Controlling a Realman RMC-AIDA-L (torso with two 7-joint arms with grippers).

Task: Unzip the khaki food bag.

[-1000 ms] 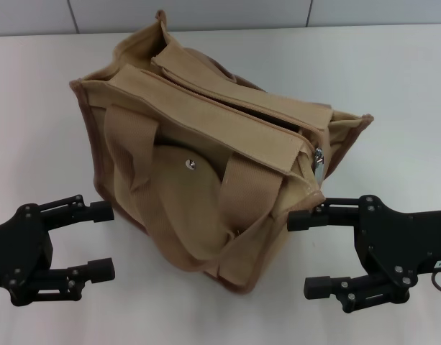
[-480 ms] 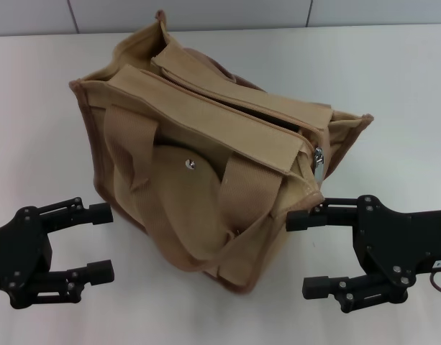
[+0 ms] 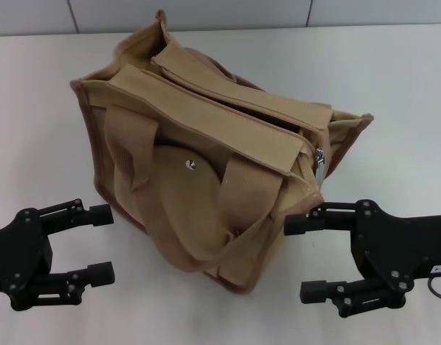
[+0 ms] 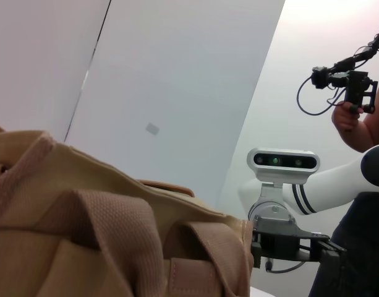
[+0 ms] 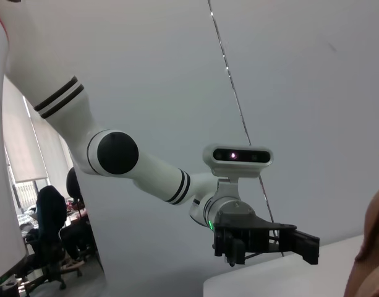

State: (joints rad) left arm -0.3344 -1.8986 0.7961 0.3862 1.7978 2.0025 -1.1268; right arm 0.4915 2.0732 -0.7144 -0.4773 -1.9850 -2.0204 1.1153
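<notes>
Your boxy tan canvas food bag with darker brown edging sits mid-counter, turned cornerwise toward you. One wide webbing handle droops over the front; the small metal snap shows there. The silver zipper pull hangs at the bag's right end. Left pincer and right pincer flank its near corners, both spread, gripping nothing. White counter; pale grey wall panels behind.

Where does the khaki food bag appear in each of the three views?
Head view: khaki food bag fills the centre of the table, between both end effectors.
Left wrist view: it fills the lower left.
Right wrist view: only a strap sliver at the lower right edge.
Shared landmark: its webbing handles.
</notes>
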